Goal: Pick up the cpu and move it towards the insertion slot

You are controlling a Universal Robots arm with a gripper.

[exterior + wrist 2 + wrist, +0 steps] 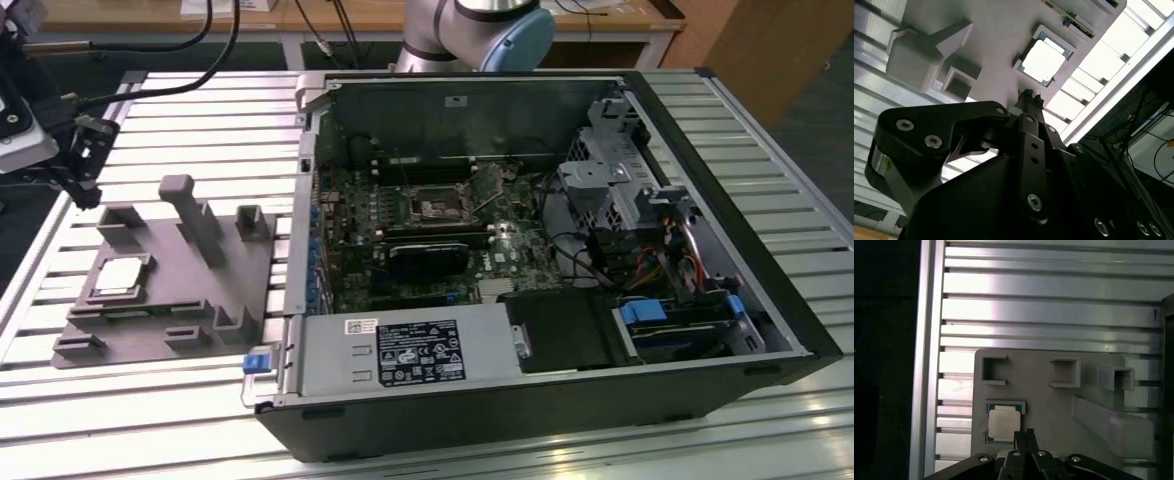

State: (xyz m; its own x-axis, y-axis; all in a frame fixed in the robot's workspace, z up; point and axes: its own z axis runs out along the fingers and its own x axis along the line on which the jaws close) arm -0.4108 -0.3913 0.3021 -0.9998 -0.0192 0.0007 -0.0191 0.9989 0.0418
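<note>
Near the closed, empty end effector (1024, 434) lies the cpu (1003, 422), untouched.

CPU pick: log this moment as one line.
phase: pre-grasp | gripper: shut, empty, near cpu | cpu: lying in grey fixture | insertion slot: inside open case

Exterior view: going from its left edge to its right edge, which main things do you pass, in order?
gripper → cpu → tall post of the grey fixture → insertion slot → blue-tabbed drive bay
</note>
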